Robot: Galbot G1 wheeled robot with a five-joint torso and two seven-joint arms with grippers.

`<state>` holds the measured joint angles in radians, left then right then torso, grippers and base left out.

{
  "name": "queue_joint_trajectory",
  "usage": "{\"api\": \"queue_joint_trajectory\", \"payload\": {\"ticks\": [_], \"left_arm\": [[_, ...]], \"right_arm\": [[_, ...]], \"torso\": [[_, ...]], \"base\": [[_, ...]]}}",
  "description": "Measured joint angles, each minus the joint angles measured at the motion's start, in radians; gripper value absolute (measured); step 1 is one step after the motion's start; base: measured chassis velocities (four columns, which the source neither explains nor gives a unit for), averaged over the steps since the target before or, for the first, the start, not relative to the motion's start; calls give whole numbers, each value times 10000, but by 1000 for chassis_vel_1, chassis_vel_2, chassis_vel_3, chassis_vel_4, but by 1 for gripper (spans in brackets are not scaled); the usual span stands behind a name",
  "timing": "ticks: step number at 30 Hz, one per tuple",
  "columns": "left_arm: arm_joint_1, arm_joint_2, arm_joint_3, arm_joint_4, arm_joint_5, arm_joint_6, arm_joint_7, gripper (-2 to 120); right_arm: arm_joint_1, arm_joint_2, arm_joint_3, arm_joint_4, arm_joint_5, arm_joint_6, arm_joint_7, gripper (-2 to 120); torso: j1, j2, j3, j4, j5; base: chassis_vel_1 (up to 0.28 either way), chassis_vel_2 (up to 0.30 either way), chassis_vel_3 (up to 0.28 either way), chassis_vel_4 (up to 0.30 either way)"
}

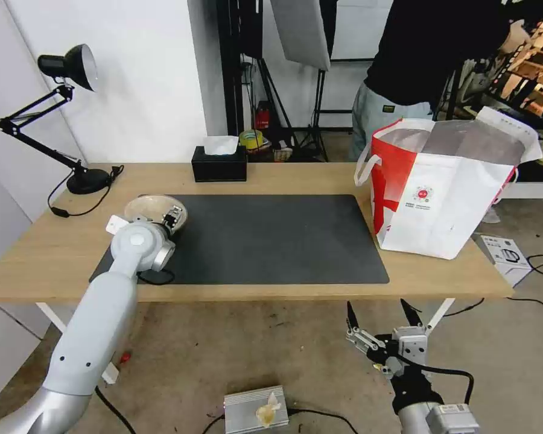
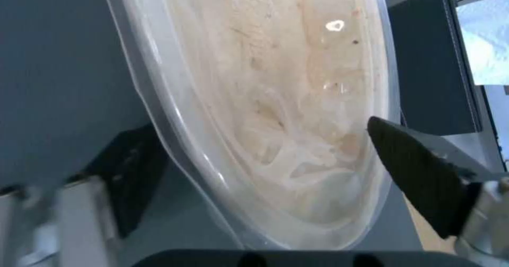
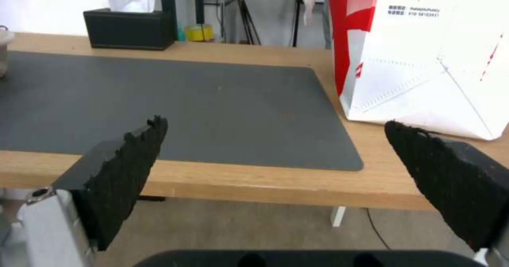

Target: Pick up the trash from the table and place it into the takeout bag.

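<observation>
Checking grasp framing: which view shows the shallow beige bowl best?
The left wrist view: the shallow beige bowl fills it, between the left hand's open fingers. The head view has it partly behind the left wrist; the right wrist view catches its rim.

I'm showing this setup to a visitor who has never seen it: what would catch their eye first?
Probably the takeout bag, big, white and red, standing open at the table's right end. Next, the left hand at the shallow beige bowl on the dark mat's far left corner, one finger inside the rim and one outside. The right hand hangs open below the table's front edge.
</observation>
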<state>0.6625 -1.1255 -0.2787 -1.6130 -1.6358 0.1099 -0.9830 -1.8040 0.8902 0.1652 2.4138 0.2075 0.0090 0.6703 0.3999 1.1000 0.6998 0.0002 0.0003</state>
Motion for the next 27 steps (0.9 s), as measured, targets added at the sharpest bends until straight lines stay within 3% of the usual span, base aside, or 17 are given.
{"api": "queue_joint_trajectory", "payload": {"ticks": [4,15,19,23,27], "left_arm": [[64,-28,16,0,68,-10,47,68],[307,13,-26,-156,174,1,48,31],[427,39,-59,-325,274,1,77,13],[471,77,-48,-612,296,7,95,1],[441,163,64,-970,301,-8,100,1]], "right_arm": [[0,0,0,0,0,0,0,100],[0,0,0,0,0,0,0,100],[0,0,0,0,0,0,0,100],[0,0,0,0,0,0,0,100],[0,0,0,0,0,0,0,100]], "torso": [[0,0,0,-1,-3],[1,-1,1,-3,-5],[0,-1,1,-3,-4],[1,-1,1,0,-6],[1,-1,1,-3,-5]], "base": [[0,0,0,0],[0,0,0,0],[0,0,0,0],[0,0,0,0],[0,0,0,0]]}}
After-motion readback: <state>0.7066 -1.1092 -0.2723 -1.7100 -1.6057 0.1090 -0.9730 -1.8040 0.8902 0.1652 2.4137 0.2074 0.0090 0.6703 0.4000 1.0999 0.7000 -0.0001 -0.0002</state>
